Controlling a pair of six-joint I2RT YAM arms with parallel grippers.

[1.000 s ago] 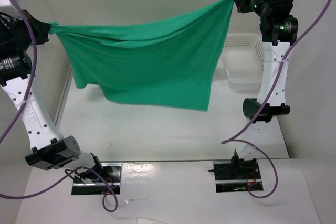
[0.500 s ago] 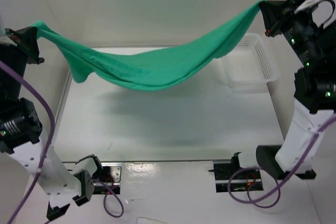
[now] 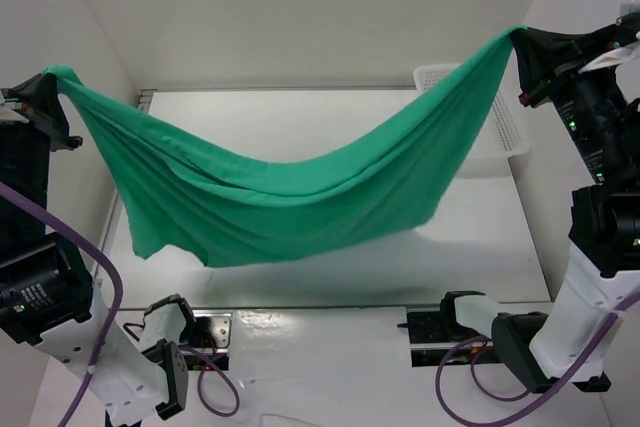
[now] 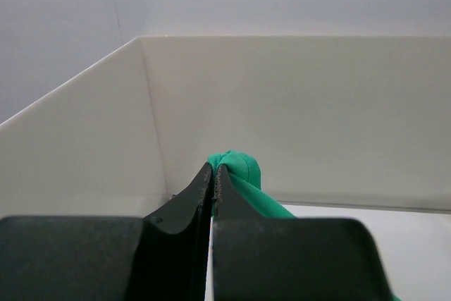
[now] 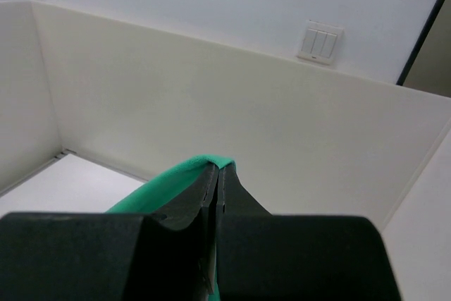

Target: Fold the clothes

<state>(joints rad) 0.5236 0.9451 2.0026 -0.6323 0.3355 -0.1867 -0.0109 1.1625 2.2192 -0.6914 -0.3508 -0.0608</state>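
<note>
The green T-shirt hangs in the air as a wide sagging sheet between both arms, above the white table. My left gripper is shut on one end of it at the far left, raised high. My right gripper is shut on the other end at the upper right. In the left wrist view the left gripper pinches a green bunch of the T-shirt at its tips. From the right wrist camera, the T-shirt drapes over the shut tips of the right gripper.
A white mesh basket stands at the table's back right, partly behind the shirt. White walls enclose the table at the back and sides. The arm bases sit at the near edge.
Both arms swung outward and toward the near side, carrying the shirt. The cloth now sags lower and nearer, with its lower edge hanging down over the table's front part.
</note>
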